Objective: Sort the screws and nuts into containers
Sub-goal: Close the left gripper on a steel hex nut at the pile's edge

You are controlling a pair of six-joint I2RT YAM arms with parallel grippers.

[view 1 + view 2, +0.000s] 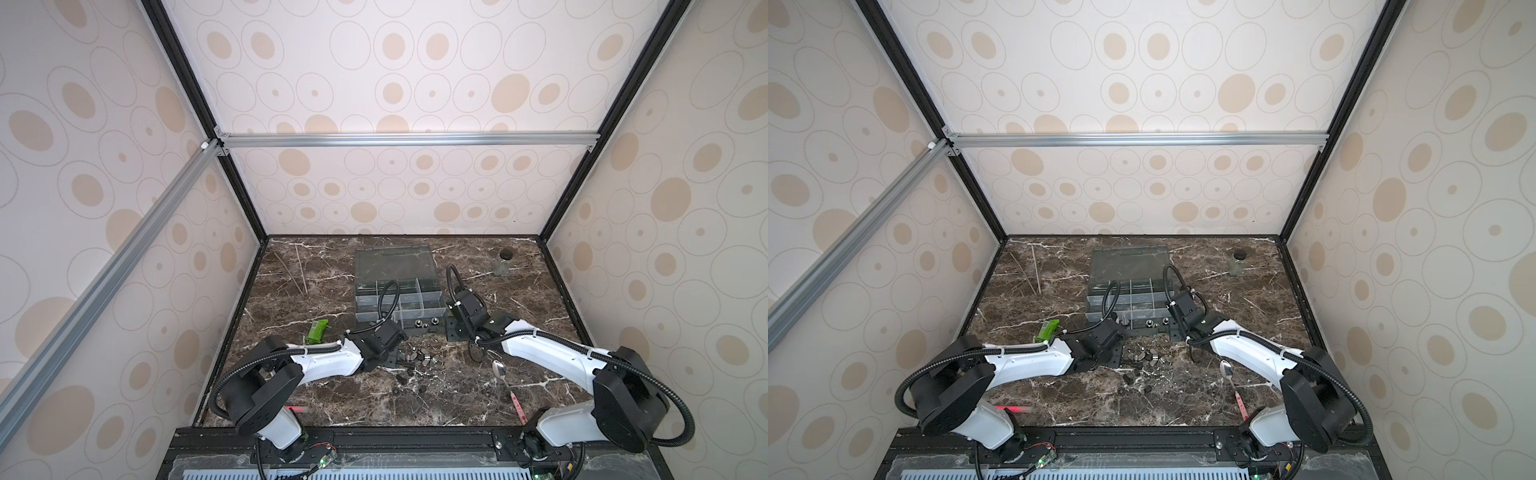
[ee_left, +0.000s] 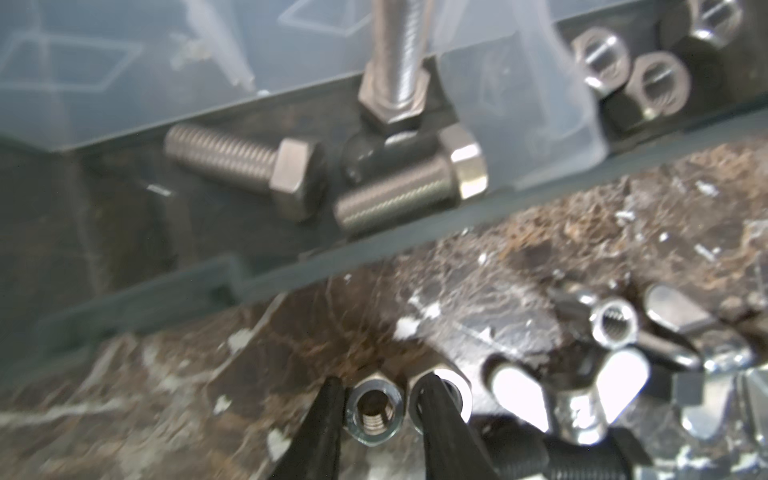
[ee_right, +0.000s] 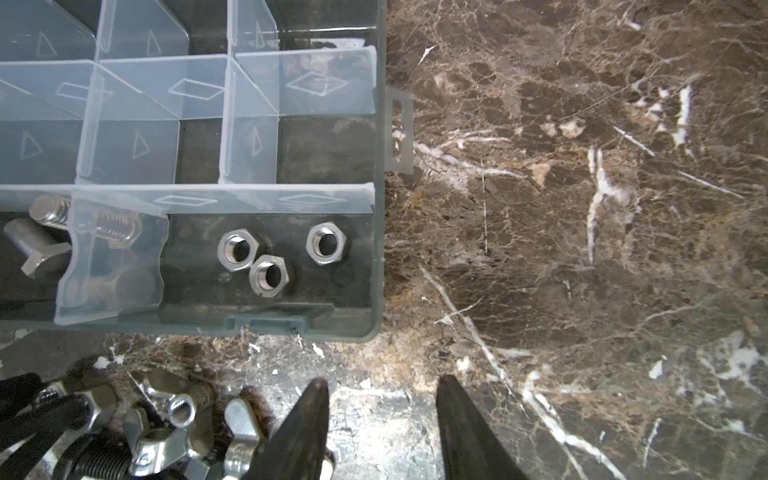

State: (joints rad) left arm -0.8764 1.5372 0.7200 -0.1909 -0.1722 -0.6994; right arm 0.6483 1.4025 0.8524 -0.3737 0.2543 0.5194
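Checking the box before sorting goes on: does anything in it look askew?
Yes. The divider between the screws and the nuts leans out of line, its edge wavy, unlike the other, straight ones. One screw stands on its head.

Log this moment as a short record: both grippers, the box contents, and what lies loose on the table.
left gripper: low over the table, straddling a silver nut; grip unclear
right gripper: open, empty, above bare table near a corner of the organizer box
corner compartment: three nuts
neighbouring compartment: screws
loose pile: wing nuts and other hardware in front of the box
unrelated: spoon, jar
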